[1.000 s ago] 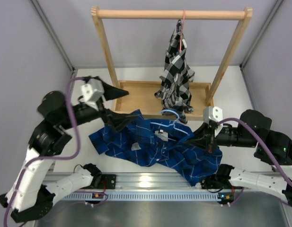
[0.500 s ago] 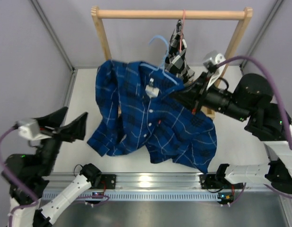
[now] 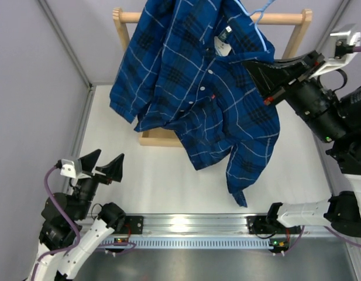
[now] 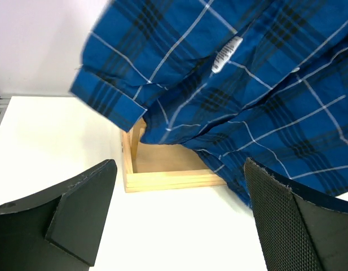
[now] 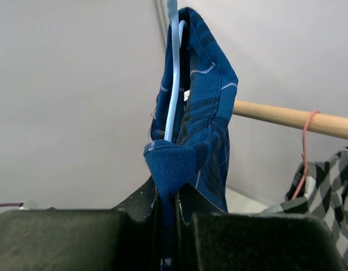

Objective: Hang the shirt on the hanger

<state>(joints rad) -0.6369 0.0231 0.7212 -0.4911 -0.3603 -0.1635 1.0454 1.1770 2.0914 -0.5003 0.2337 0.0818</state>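
Jaws of the right gripper (image 5: 168, 195) clamp a fold of the blue plaid shirt (image 3: 192, 93), possibly the light-blue wire hanger (image 5: 172, 79) too, held high beside the wooden rack (image 3: 129, 16). Left gripper (image 4: 179, 169) gapes wide, low, well apart.

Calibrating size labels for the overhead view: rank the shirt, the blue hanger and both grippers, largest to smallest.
1. shirt
2. right gripper, nearer the camera, so uncertain
3. left gripper
4. hanger, mostly hidden by cloth
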